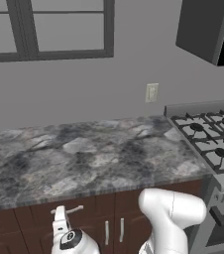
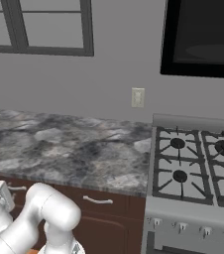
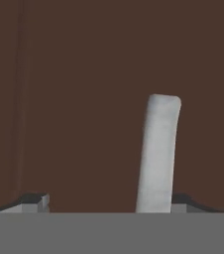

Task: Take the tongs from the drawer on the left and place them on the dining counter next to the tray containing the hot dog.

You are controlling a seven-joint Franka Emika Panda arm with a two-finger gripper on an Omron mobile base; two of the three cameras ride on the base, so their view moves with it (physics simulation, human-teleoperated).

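Step in hand, as judged: grasp drawer [image 3: 84, 74] handle [image 3: 157, 154], pull open. Tongs nowhere visible, presumably inside shut drawer. Best centre handle between fingers before closing, then pull straight out, no twist. Gripper [image 3: 109, 201] spread wide, holding nothing; handle sits off-centre, close beside right fingertip [image 3: 183, 201], contact unclear.

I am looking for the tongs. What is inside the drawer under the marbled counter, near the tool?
The drawer is closed, so its inside is hidden and no tongs are visible. Only its brown front and silver handle show, with the tool right at the handle.
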